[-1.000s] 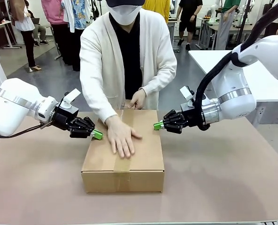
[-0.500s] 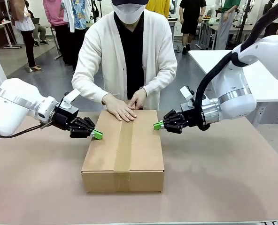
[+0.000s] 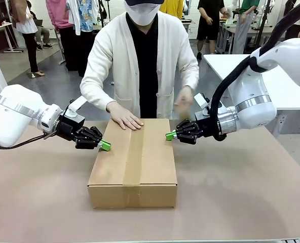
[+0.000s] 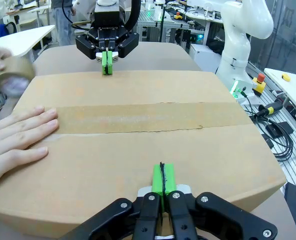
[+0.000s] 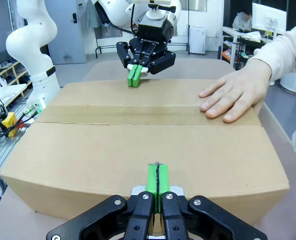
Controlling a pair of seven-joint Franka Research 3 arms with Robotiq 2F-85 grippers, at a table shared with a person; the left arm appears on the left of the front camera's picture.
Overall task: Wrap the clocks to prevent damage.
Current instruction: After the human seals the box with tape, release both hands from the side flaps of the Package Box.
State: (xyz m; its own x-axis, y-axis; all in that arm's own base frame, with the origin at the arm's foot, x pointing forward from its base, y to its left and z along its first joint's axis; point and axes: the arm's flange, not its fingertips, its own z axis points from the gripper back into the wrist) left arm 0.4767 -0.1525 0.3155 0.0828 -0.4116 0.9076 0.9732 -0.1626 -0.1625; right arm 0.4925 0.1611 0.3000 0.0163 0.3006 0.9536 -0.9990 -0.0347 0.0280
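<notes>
The clocks are out of view. A closed cardboard box [image 3: 150, 162] with a strip of brown tape [image 3: 135, 152] down its lid stands mid-table. My left gripper [image 3: 106, 146] is shut, its green tips at the box's left top edge [image 4: 162, 180]. At the right top edge sits my right gripper [image 3: 167, 135], also shut and holding nothing [image 5: 157, 182]. The person lays one hand [image 3: 124, 120] flat on the lid's far end. Their other hand [image 3: 184, 103] is raised and blurred, holding a tape roll [image 4: 10, 80].
The brown table [image 3: 241, 202] has free room in front of the box and on both sides. The person stands close behind the far edge. A white table [image 3: 287, 86] stands at the right rear, and other people stand farther back.
The person's hand slid from the lid's middle back to its far end. The other hand has lifted off the box and swung right. Both arms have stayed still.
</notes>
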